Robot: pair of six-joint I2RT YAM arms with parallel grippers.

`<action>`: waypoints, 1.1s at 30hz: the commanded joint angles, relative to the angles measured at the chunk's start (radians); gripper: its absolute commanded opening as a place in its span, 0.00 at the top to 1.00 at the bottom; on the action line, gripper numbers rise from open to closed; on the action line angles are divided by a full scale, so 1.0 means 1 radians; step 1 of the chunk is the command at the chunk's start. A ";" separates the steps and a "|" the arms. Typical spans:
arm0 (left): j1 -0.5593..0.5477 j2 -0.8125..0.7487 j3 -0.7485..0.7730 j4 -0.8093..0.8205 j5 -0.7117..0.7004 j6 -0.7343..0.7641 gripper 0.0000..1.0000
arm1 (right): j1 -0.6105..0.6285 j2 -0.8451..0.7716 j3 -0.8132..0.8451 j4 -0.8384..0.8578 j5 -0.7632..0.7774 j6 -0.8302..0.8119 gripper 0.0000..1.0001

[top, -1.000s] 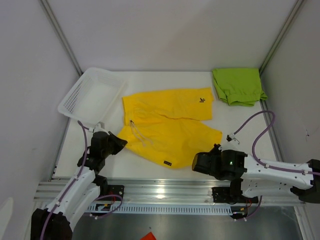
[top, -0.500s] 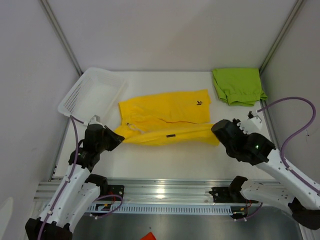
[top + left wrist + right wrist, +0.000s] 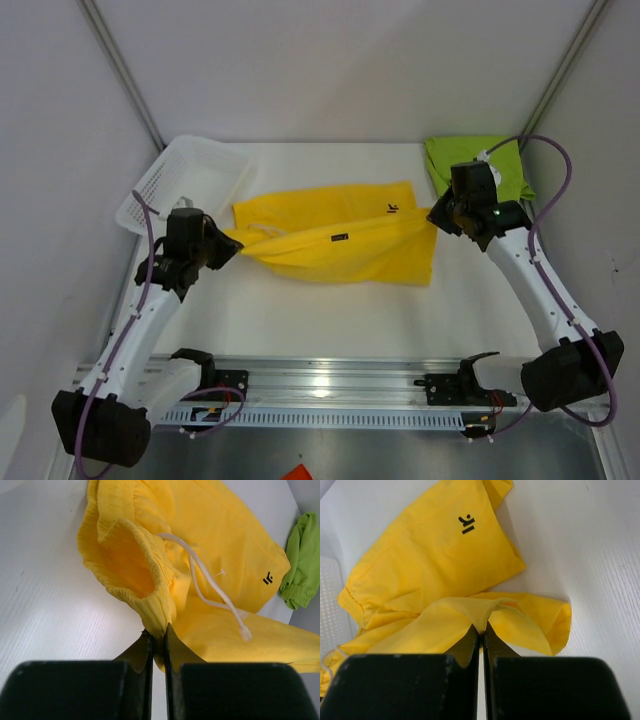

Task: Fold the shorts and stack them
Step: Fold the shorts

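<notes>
Middle of the top view: yellow shorts (image 3: 340,255) on the white counter (image 3: 330,310), held at both ends. Left jaws closed tight on the ribbed waistband at the left end, white drawstring (image 3: 210,580) trailing beside. Right jaws clamped on a fold of leg fabric at the right end. Small dark logo (image 3: 465,524) of two letter-like marks, not surely readable. Folded green shorts (image 3: 440,158) in the upper right corner; white basket (image 3: 150,185) at upper left.

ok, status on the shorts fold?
Left gripper and right gripper shut on yellow shorts, waistband and hem. Fold half done. Green shorts far right, basket far left, neither in the way.
</notes>
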 commanded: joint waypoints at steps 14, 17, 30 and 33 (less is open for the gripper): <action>0.112 0.393 0.268 0.038 0.042 0.027 1.00 | -0.131 0.306 0.270 0.220 -0.237 -0.224 1.00; 0.123 0.434 0.306 0.038 0.052 0.030 1.00 | -0.140 0.369 0.331 0.224 -0.251 -0.234 1.00; 0.127 0.563 0.455 0.043 0.028 0.015 1.00 | -0.157 0.516 0.485 0.232 -0.249 -0.239 1.00; 0.129 0.615 0.478 0.047 0.016 0.013 1.00 | -0.159 0.562 0.500 0.233 -0.242 -0.237 1.00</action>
